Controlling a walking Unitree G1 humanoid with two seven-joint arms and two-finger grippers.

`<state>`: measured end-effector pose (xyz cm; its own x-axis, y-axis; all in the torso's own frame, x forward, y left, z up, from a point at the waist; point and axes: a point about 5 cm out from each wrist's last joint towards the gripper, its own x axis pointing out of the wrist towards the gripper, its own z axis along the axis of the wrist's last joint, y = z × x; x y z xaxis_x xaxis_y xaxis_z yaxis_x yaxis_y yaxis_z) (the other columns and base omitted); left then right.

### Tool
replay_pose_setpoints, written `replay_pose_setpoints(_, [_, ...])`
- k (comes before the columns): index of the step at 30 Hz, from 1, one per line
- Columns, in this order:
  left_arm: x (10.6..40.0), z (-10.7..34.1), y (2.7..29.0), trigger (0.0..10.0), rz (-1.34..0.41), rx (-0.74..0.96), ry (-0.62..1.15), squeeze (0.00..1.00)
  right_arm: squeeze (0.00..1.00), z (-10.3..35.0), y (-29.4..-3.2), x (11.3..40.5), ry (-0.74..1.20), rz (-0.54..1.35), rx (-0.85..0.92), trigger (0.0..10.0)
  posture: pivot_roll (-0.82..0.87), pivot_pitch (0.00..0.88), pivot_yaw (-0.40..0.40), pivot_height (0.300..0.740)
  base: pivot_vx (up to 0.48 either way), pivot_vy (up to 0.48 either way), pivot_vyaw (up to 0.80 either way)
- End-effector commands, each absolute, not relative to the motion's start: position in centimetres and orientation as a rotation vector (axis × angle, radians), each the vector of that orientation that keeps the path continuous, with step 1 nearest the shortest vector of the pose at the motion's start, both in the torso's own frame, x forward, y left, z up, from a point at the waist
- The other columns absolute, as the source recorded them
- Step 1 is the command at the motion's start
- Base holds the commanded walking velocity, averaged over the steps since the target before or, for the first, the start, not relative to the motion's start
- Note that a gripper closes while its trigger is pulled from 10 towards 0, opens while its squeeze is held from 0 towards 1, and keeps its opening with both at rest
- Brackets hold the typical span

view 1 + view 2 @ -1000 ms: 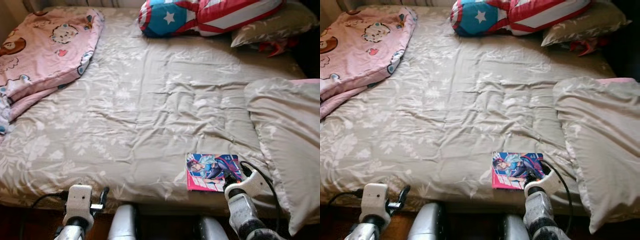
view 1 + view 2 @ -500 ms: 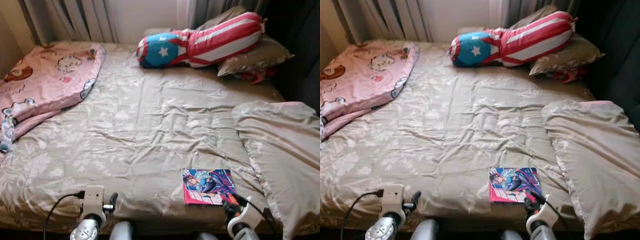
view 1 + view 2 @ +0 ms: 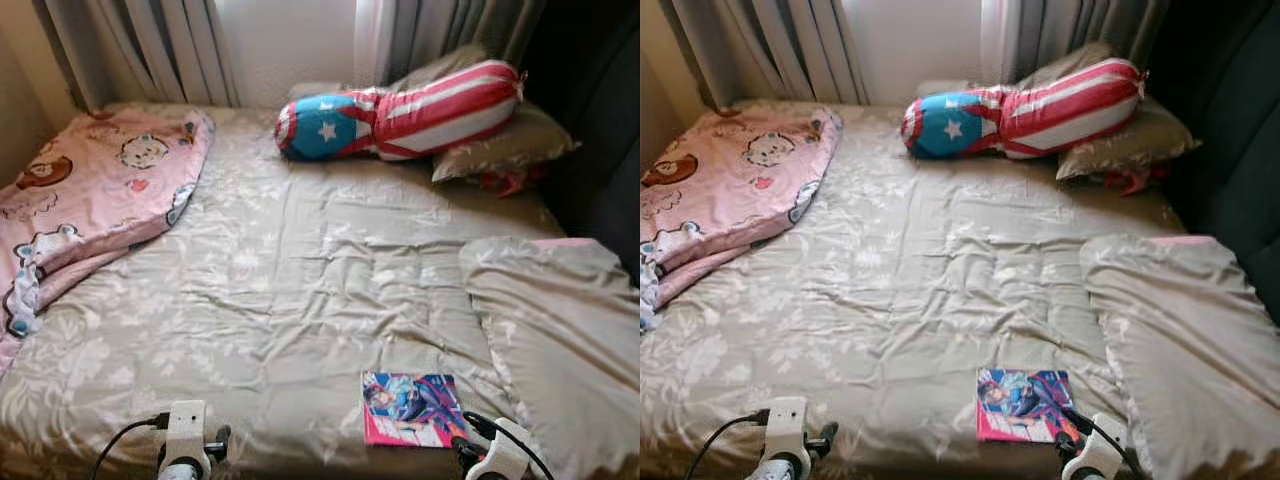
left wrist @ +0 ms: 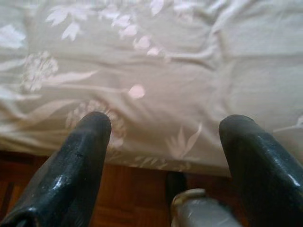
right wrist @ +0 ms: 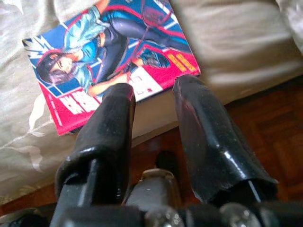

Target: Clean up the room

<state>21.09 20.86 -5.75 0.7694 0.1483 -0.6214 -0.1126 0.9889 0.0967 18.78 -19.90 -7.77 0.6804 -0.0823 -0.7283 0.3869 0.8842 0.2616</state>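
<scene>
Right pincer [image 5: 154, 90] withdrawn, colourful comic book [image 3: 408, 408]

You see both arms cut off by the bottom edge of the eye views, but the right gripper [image 5: 154, 92] tips still show. Book [image 3: 410, 409] title text is too blurred for you to read, and its near corner sits hidden behind one finger [image 5: 113, 118]. Red thing [image 3: 505, 181] at the bed's far right corner is mostly tucked under the pillow [image 3: 505, 150]; you can't tell what it is. Pink blanket [image 3: 90, 200] runs off the left edge.
</scene>
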Motion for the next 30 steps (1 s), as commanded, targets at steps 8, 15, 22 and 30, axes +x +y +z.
replay_pose_setpoints(8, [18.8, -7.4, 21.1, 10.0, 0.141, 0.076, 0.806, 0.00, 0.00, -8.1, -18.2, 18.8, 0.828, -0.194, 0.386, 10.0, 0.01, 0.000, -0.058, 0.740, 0.000, 0.000, 0.00])
replay_pose_setpoints(15, [18.5, -7.5, 21.2, 10.0, 0.150, 0.071, 0.819, 0.00, 0.00, -8.1, -17.9, 18.7, 0.832, -0.161, 0.337, 10.0, 0.01, 0.000, -0.051, 0.740, 0.000, 0.000, 0.36])
replay_pose_setpoints(22, [18.5, -7.6, 21.0, 10.0, 0.143, 0.080, 0.826, 0.00, 0.00, -8.4, -17.6, 18.2, 0.859, -0.140, 0.325, 10.0, 0.02, 0.000, -0.041, 0.740, 0.000, 0.000, 0.80])
replay_pose_setpoints(30, [19.1, -7.3, 20.9, 10.0, 0.139, 0.085, 0.816, 0.00, 0.00, -8.4, -17.2, 18.2, 0.866, -0.132, 0.326, 10.0, 0.02, 0.000, -0.041, 0.740, 0.000, 0.000, 0.80])
